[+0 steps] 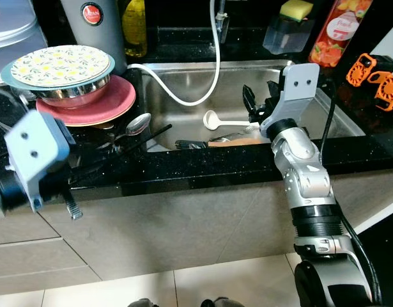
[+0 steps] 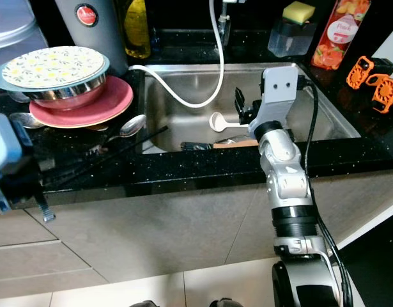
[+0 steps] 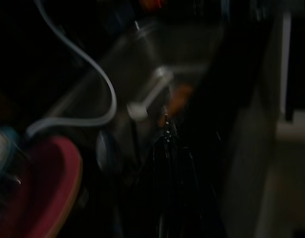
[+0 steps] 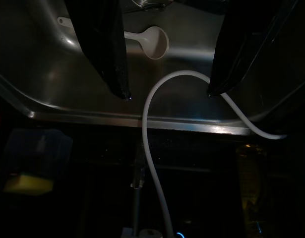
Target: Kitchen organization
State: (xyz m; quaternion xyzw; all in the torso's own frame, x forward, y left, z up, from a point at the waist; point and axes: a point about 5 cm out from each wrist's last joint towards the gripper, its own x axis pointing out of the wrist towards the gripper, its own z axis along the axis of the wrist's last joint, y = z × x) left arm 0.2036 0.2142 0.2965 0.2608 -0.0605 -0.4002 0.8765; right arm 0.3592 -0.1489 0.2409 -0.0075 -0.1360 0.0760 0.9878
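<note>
My right gripper [image 1: 257, 105] hangs open over the steel sink [image 1: 183, 70], its fingers [image 4: 117, 74] spread with nothing between them. Just left of it on the sink floor lies a white ladle [image 1: 212, 119], also the white ladle [image 4: 152, 42] in the right wrist view. A wooden-handled utensil [image 1: 234, 142] and other cutlery rest by the sink's near wall. My left gripper [image 1: 161, 132] reaches low across the black counter toward the sink's near left corner. Its thin fingers look pressed together in the dark, blurred left wrist view [image 3: 166, 129]. A metal spoon [image 1: 138, 123] lies beside them.
A floral plate [image 1: 59, 64] on a steel bowl [image 1: 68, 96] and red plate [image 1: 116, 102] stands on the left counter. A white hose [image 1: 183, 96] loops into the sink. Behind are a grey flask [image 1: 94, 19], yellow bottle [image 1: 134, 25], sponge [image 1: 295, 9], red bottle [image 1: 340, 32] and orange clips [image 1: 375, 77].
</note>
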